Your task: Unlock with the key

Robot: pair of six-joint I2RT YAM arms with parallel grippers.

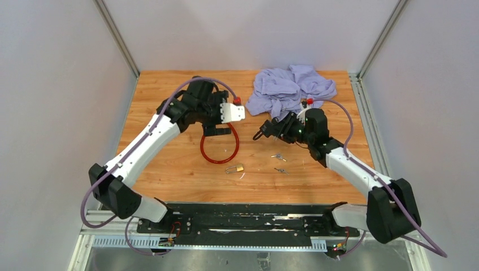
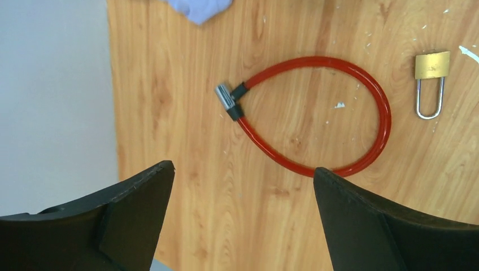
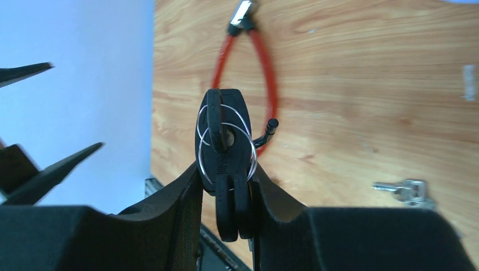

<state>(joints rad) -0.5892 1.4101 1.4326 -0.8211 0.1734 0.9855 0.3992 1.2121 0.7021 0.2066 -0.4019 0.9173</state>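
A red cable lock (image 1: 219, 148) lies in a loop on the wooden table, its grey and black lock head (image 2: 226, 99) at the loop's far end. My left gripper (image 2: 243, 167) hangs open high above the loop, with nothing between its fingers. My right gripper (image 3: 227, 172) is shut on a bunch of black-headed keys (image 3: 223, 141) on a wire ring, held in the air to the right of the loop. One key's blade (image 3: 271, 127) sticks out sideways towards the red cable (image 3: 270, 79).
A brass padlock (image 1: 235, 168) with a steel shackle lies in front of the loop. Two small silver keys (image 1: 278, 156) (image 1: 281, 170) lie right of it. A crumpled lilac cloth (image 1: 291, 89) sits at the back right. White walls enclose the table.
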